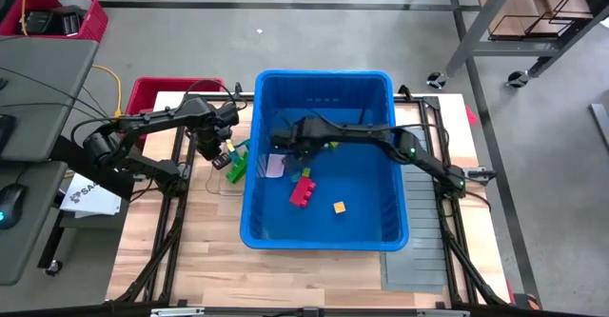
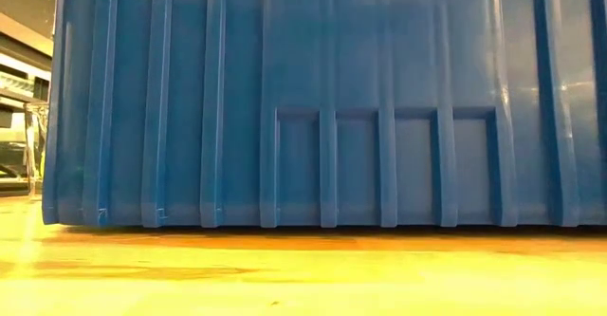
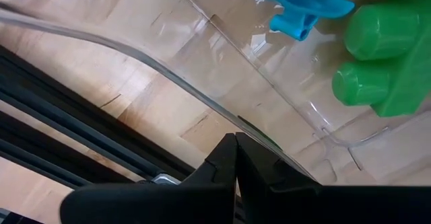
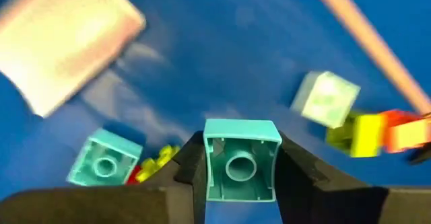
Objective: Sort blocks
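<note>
Right hand (image 4: 240, 177) grips a teal block (image 4: 241, 160) by its flat sides inside the bin (image 1: 381, 79); it looks light, rigid, slick; left hand (image 3: 234, 158) closed

The bin (image 1: 324, 231) stands in the middle of the table (image 1: 219, 260); inside it, blocks (image 1: 304, 189) lie toward its left half, one block (image 1: 339, 208) a little apart to their right. The right gripper (image 1: 288, 138) reaches in over the bin's right rim to the bin's left side, with a small block (image 4: 240, 161) between its fingers and other blocks beyond it. Just left of the bin, a clear tray (image 3: 296, 96) holds more blocks (image 1: 235, 167), and the left gripper (image 1: 215, 148) hangs over that tray.
</note>
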You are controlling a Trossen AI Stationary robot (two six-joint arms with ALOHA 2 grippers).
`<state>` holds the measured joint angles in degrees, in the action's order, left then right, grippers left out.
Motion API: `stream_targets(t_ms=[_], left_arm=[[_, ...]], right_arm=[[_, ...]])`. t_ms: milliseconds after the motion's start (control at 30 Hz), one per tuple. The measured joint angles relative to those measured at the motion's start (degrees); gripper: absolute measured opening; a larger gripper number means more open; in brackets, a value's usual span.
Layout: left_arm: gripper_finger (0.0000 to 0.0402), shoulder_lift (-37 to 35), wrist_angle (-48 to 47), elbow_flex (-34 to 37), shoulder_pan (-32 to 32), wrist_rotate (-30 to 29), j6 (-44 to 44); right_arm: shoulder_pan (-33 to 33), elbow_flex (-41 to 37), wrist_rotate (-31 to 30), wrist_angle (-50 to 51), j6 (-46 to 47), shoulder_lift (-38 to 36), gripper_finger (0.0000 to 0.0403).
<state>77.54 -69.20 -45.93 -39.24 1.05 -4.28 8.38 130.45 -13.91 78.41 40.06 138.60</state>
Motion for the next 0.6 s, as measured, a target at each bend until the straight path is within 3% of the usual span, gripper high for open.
stream_targets(t_ms=[167,300,467,600], left_arm=[[0.0,0.0,-0.7,0.0,0.0,-0.4,1.4],[0.0,0.0,-0.8,0.0,-0.1,-1.1,1.5],[0.0,0.0,-0.9,0.0,-0.1,-1.3,1.5],[0.0,0.0,-1.0,0.0,-0.1,-1.3,1.5]], right_arm=[[-0.3,0.0,-6.6,-6.7,1.5,-7.0,0.0104],[-0.9,0.1,-6.6,-24.2,-1.7,-11.9,0.0104],[-1.5,0.1,1.6,-49.2,-5.1,-12.7,0.0104],[-1.9,0.2,7.6,-58.4,-3.7,-10.6,0.0106]])
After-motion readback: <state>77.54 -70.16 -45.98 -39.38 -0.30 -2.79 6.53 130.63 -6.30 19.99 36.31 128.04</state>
